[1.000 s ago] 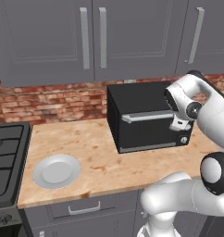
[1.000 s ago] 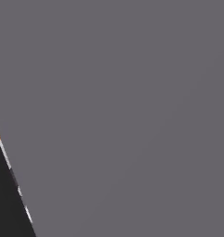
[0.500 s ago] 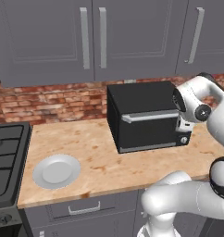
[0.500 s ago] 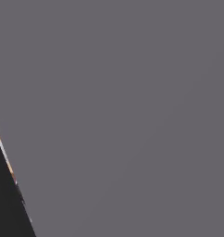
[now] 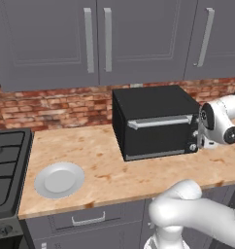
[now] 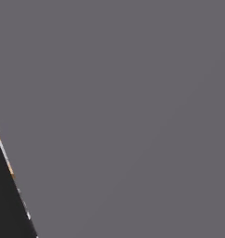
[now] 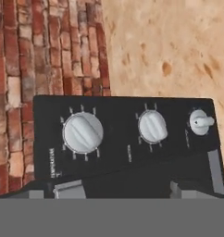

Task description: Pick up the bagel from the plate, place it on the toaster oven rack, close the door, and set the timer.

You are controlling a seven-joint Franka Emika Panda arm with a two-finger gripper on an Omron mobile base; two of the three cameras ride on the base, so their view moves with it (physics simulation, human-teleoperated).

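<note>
**A:** Where's the oven from where you sit?

**B:** In my left base view the toaster oven stands on the wooden surface, back against the brick wall, under the grey cabinets. Its door is up and shut, the silver bar handle running across the top of it.

**A:** And the plate?

**B:** The plate lies well to the left of the oven, near the front edge of the surface, just beside the stove. I see nothing on it. I can't spot the bagel anywhere, and with the door shut the rack is hidden.

**A:** Where's your arm?

**B:** My arm is bent in at the right end of the oven, its wrist close to the control side.

**A:** What does the hand camera give you?

**B:** It looks at the black control panel. There are three white knobs in a row: a large knob, a middle knob and a small knob with a pointer. Brick and wood lie beyond the panel.

**A:** Is the hand clenched or released?

**B:** I cannot tell; its tips aren't clear in any picture.

**A:** Right base view?

**B:** A flat grey panel right up against the lens, with a dark wedge at the lower left.
</note>
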